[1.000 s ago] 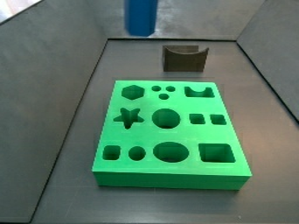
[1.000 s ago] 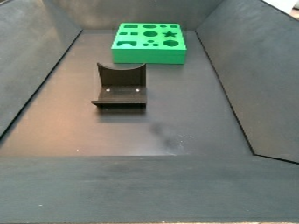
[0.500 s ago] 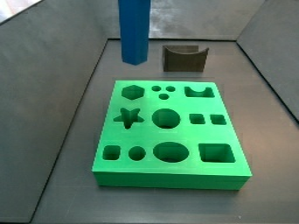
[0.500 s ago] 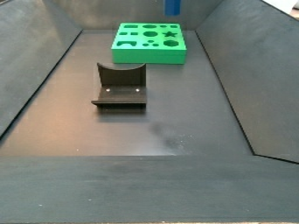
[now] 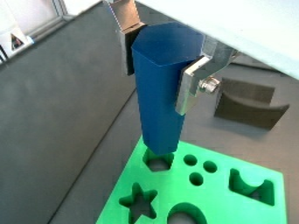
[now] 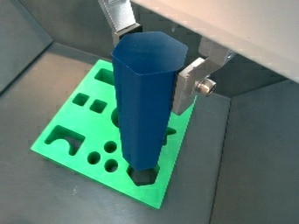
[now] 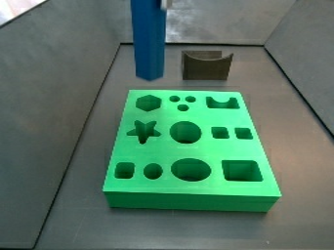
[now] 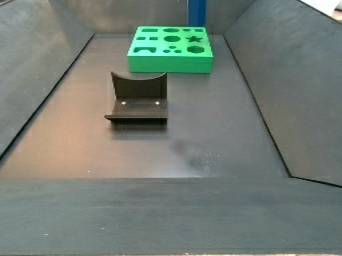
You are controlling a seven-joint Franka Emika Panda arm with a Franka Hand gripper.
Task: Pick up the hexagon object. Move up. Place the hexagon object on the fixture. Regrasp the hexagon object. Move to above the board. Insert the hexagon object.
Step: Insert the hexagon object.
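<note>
In both wrist views the pincer (image 5: 162, 63) (image 6: 149, 63) is pinching the hexagon object (image 5: 162, 96) (image 6: 143, 105) near its top end, one silver finger (image 5: 194, 81) pressed flat on one side face and the other finger (image 5: 125, 19) on the opposite side. The blue bar hangs upright from the pincer, its long axis vertical and its hexagonal end facing the camera.

Directly under the pincer lies the board (image 5: 251, 208) (image 6: 70, 131), bright green and flat on the dark floor. In both wrist views the bar's lower end lines up over the hexagonal hole at the board's corner; whether the tip has touched the board I cannot tell from there. In a side view the hexagon object (image 7: 148, 37) ends clearly above the board (image 7: 189, 146), with dark floor visible between the two, so it is held in the air over the side where the hexagonal cut-out sits.

The fixture (image 5: 249, 101) (image 7: 206, 64) stands on the floor beside the pincer, apart from the board's far edge and touching neither board nor bar. In a side view the fixture (image 8: 136, 98) sits well in front of the board (image 8: 170, 50), and only the bar's lower part (image 8: 198, 8) shows at the frame's upper edge above the board.
</note>
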